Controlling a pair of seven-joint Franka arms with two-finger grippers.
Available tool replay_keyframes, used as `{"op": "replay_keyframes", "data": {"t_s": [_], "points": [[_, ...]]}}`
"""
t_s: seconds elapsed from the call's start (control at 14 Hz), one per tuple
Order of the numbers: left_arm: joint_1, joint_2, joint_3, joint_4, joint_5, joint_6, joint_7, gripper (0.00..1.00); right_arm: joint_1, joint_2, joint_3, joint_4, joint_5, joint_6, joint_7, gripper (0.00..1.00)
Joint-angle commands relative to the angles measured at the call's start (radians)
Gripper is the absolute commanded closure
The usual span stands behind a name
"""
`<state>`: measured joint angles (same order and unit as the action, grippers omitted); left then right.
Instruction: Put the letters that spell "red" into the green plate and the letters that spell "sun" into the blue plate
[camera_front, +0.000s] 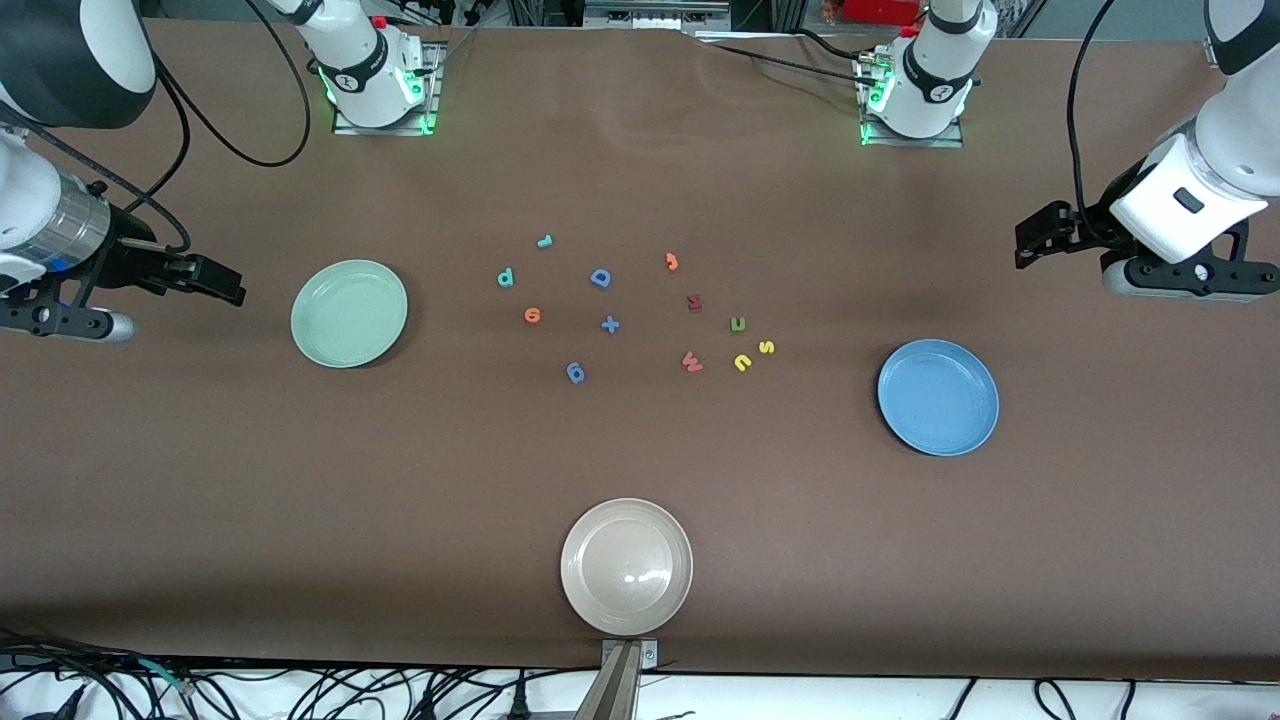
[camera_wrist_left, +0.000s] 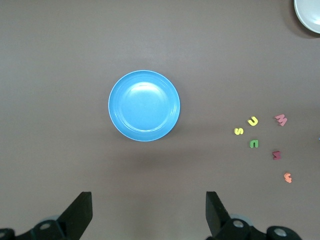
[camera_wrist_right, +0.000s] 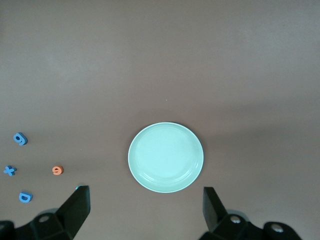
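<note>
Brown table (camera_front: 640, 480): it carried three plates and a scatter of foam letters in the middle.
Right gripper (camera_front: 215, 280): mine, waiting up in the air at the right arm's end of the table, jaws wide apart and empty.
Green plate (camera_front: 349, 313): it lay empty toward the right arm's end, near my right gripper.
Letters for "red": teal d (camera_front: 505, 278), teal r (camera_front: 545, 240) and orange e (camera_front: 532, 316) lay loose on the table, between the green plate and the middle.
Other letters: blue D (camera_front: 600, 278), blue plus (camera_front: 610, 324), blue g (camera_front: 575, 373), orange j (camera_front: 672, 262), dark M (camera_front: 694, 301) and red W (camera_front: 691, 362) lay among them.
Beige plate (camera_front: 626, 567): it sat nearest the front camera, empty.
Sun letters: green n (camera_front: 738, 323), yellow u (camera_front: 742, 362) and yellow s (camera_front: 767, 347) lay close together, apart from the blue plate.
Blue plate (camera_front: 938, 397): it lay empty toward the left arm's end.
Left gripper (camera_front: 1040, 238): mine, waiting in the air at that end, jaws wide apart, holding nothing.
</note>
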<state>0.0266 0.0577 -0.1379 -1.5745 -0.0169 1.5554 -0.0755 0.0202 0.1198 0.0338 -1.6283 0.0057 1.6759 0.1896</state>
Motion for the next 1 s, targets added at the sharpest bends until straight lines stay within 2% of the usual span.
{"op": "replay_keyframes", "data": {"t_s": [0.0,0.93], "points": [[0.013,-0.01,-0.006,-0.006,-0.001,-0.005,0.022,0.0,-0.006,0.001,0.006,0.016,-0.007,-0.015,0.005,0.0],[0.015,0.002,0.0,0.014,-0.001,-0.005,0.022,0.0,-0.006,0.001,0.008,0.016,-0.009,-0.015,0.01,0.0]]}}
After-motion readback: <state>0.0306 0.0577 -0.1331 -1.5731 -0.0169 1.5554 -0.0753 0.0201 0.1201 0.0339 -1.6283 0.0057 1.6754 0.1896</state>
